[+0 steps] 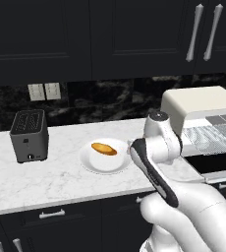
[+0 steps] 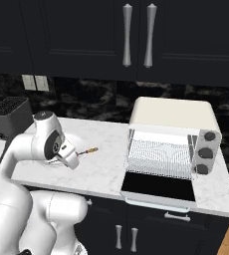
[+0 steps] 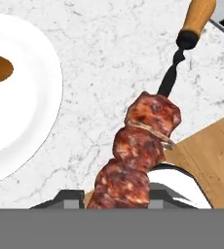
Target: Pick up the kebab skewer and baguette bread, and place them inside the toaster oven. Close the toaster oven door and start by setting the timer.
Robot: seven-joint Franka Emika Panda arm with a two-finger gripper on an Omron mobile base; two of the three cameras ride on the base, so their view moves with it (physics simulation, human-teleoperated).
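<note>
The gripper (image 3: 115,197) has its fingers narrowed around the meat end of the kebab skewer (image 3: 145,141), above the marble counter (image 1: 61,174). To its left lies the baguette bread (image 1: 104,148) on a white plate (image 1: 98,163), with a dark slot toaster (image 1: 29,135) farther left. Right of it stands the toaster oven (image 2: 172,137), its door (image 2: 158,188) dropped open; no writing is legible.

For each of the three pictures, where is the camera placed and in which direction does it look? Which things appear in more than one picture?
Left base view: behind the arm, to its left, looking forward and down at the counter, slot toaster, plate with baguette; arm at lower right.
Right base view: behind, to its right, facing the toaster oven, door open; arm at lower left.
Hand view: on the hand, looking along the gripper at the kebab skewer close before it.
Shared: the plate, baguette, skewer and oven.
</note>
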